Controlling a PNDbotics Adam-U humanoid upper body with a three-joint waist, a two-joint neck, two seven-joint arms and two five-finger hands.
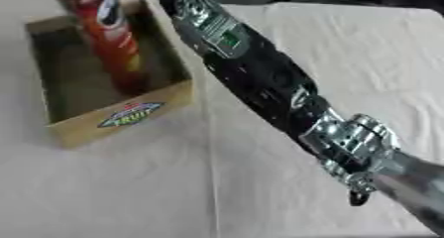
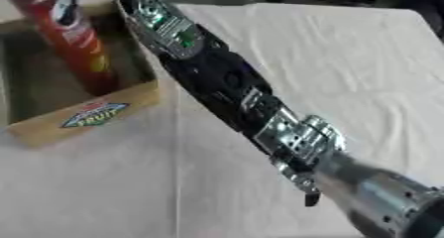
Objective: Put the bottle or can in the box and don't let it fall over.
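Right hand: out of frame past the upper edge; finger state cannot be told. Only its black and silver right arm (image 1: pixel 260 78) shows, crossing diagonally from the lower right corner to the top, above the box's right wall. Left hand: not seen.

The tall red cylindrical can (image 1: pixel 108 36) stands inside the open brown cardboard box (image 1: pixel 113 120), near its right wall, base on the box floor, leaning slightly; its top is cut off by the frame. The box bears a diamond-shaped fruit label (image 1: pixel 130 114) on its near wall.

The box rests on a white creased tablecloth (image 1: pixel 347 43). Dark, indistinct background lies beyond the far table edge.
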